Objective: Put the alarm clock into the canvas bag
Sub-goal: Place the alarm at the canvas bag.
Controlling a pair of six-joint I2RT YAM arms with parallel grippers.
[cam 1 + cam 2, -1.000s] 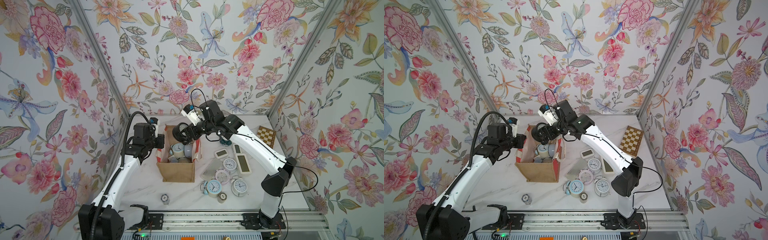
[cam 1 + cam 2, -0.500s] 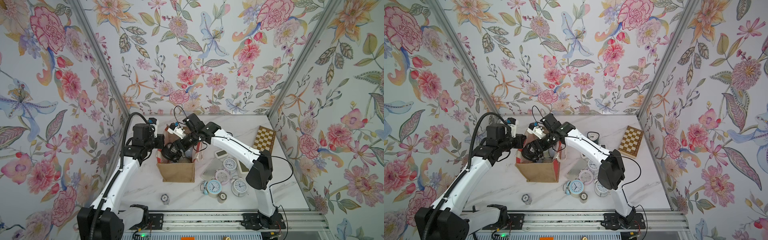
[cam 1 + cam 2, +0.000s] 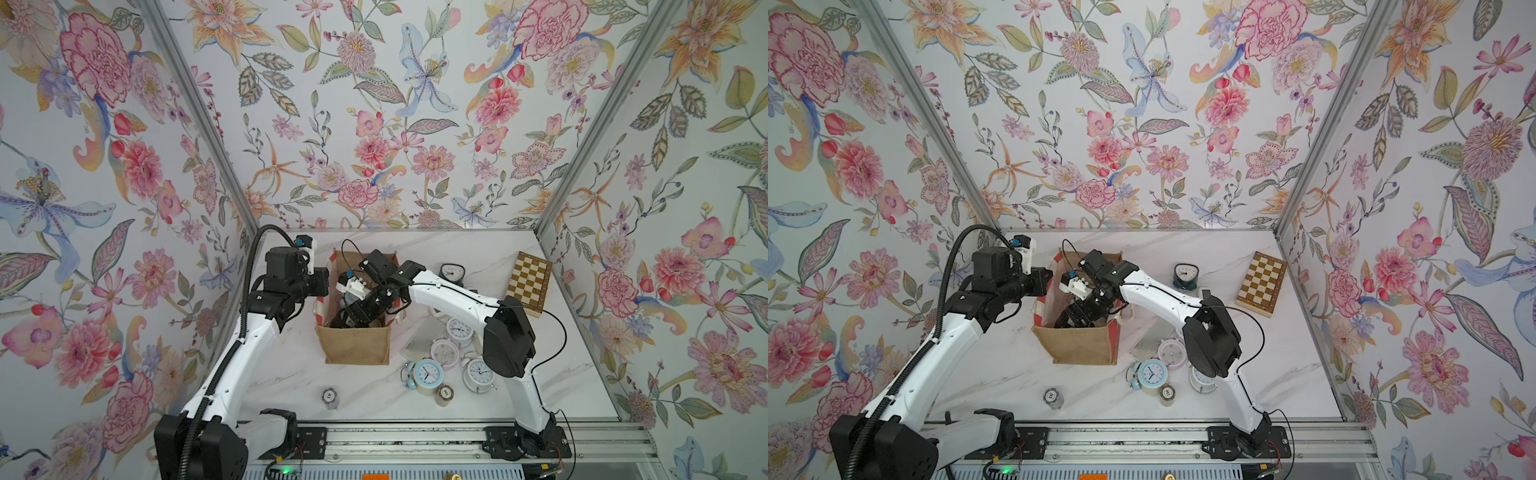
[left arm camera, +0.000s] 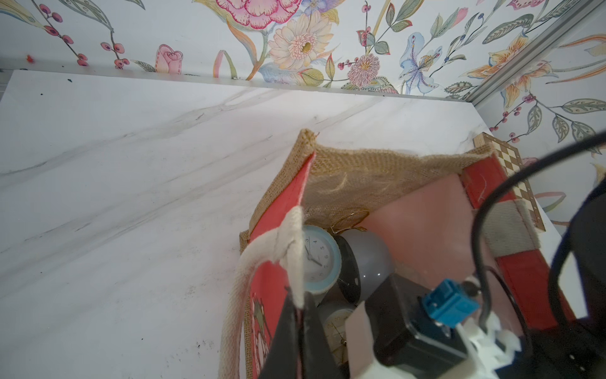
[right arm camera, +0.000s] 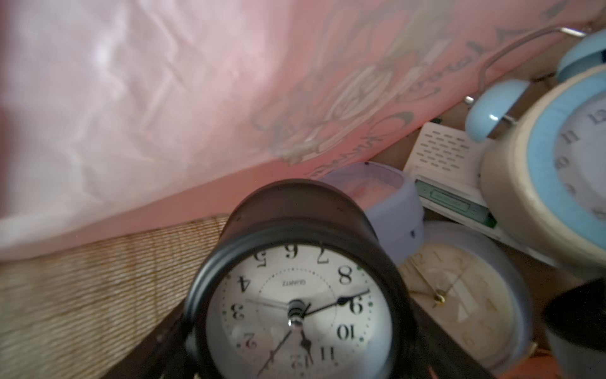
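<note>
The canvas bag [image 3: 357, 345] [image 3: 1079, 345] stands upright mid-table, tan with red-and-white sides. My left gripper [image 3: 323, 286] [image 3: 1047, 282] is shut on its left rim; the left wrist view shows the jaws [image 4: 300, 315] pinching the white handle [image 4: 288, 242] and the red side panel. My right gripper [image 3: 338, 318] [image 3: 1065, 320] reaches down inside the bag. In the right wrist view it [image 5: 300, 354] is shut on a black round alarm clock [image 5: 296, 305] with a white face, held low near the bag's floor.
Several other clocks lie in the bag, among them a blue-rimmed one [image 4: 318, 259] [image 5: 557, 164]. To the right of the bag, on the table, are a blue clock [image 3: 426, 374], a pink one [image 3: 444, 349] and a white one [image 3: 478, 372]. A dark clock [image 3: 452, 272] and a chessboard [image 3: 530, 282] are at the back right.
My right arm has swung left and down from above the bag's back rim, carrying the black clock deep into the bag. The left gripper has kept its hold on the rim.
</note>
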